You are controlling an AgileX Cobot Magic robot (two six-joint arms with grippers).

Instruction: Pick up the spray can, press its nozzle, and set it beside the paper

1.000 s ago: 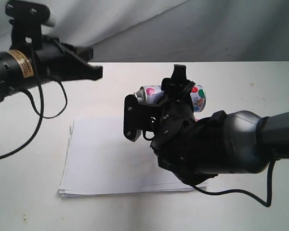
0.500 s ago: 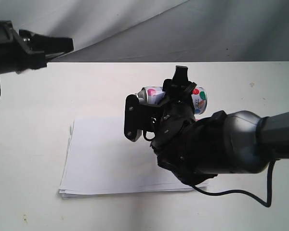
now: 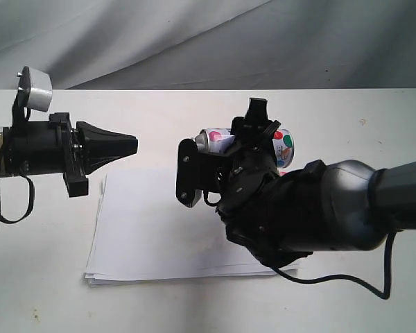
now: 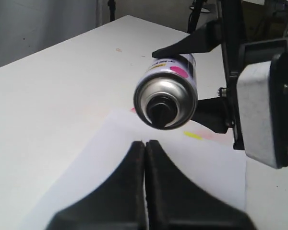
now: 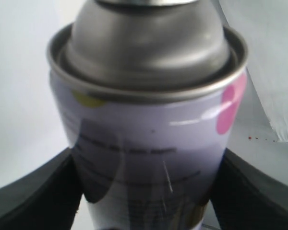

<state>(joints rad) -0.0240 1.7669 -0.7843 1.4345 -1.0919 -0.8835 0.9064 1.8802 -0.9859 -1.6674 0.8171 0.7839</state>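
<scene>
My right gripper [image 3: 252,136] is shut on the spray can [image 3: 283,146] and holds it lying level above the paper's far edge, silver top toward the left. From the right wrist, the can [image 5: 149,143] fills the space between both black fingers [image 5: 33,196]. The left wrist view looks straight at the can's [image 4: 169,91] domed top and black nozzle [image 4: 159,109]. My left gripper [image 3: 134,146] is shut with nothing in it, its tips [image 4: 145,143] pointed at the nozzle, a short gap away. The paper [image 3: 152,229] lies flat on the table, with yellow and pink tabs [image 4: 193,135] at one edge.
The white table [image 3: 360,118] extends to the right and far side of the paper. A grey cloth backdrop [image 3: 194,35] hangs behind it. The bulky right arm [image 3: 298,215] hangs over the paper's right part.
My left arm has come down from the upper left and now lies level, its shut tips aimed at the can's top. The right gripper and can have barely moved.
</scene>
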